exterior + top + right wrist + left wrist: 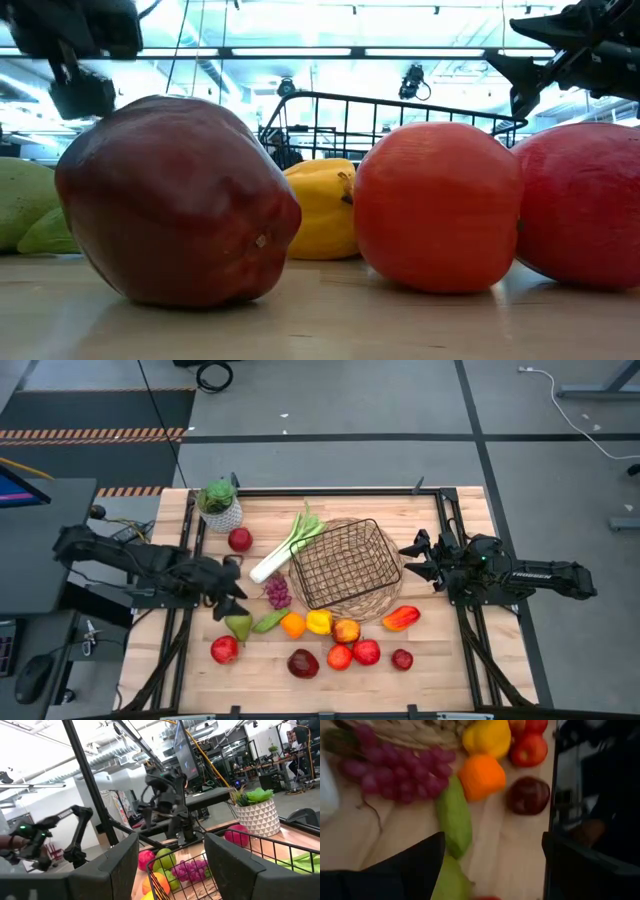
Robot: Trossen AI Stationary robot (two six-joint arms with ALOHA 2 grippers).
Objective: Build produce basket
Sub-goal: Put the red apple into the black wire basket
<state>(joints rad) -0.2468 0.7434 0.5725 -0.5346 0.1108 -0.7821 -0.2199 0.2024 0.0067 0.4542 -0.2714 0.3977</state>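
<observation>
Pale wood table point(450, 670): I see light planks with a dark frame around the edges; everything stands on it.
Left arm: I see it reach in from the left side, wrist over the fruit.
Right arm: I see it stretched in level from the right side, held above the table edge.
Basket point(345, 563): dark wire mesh, square-topped, on a round woven wicker base; mid-table, tilted, nothing inside that I can make out.
Left gripper point(232, 603): fingers spread wide, nothing between them; it hangs well above the table, near the green pear point(239, 626) and the grapes point(277, 592).
Right gripper point(412, 561): fingers parted, empty; it sits just beside the basket's right rim and points at it.
Leek point(288, 545): long, white shaft with green leaves, lying against the basket's left side.
Plant pot point(221, 506): white, patterned, leafy green top, far left corner.
Peppers: green one point(268, 621) long and matte; yellow one point(318, 622) glossy, lobed; red one point(401, 618) near the wicker base's right edge.
Orange point(292, 625): rounded, between the green and yellow peppers.
Apples: dark red one point(303, 663) smooth and waxy in the front row; brighter red ones point(366, 652) beside it; one apart near the pot point(240, 539).
</observation>
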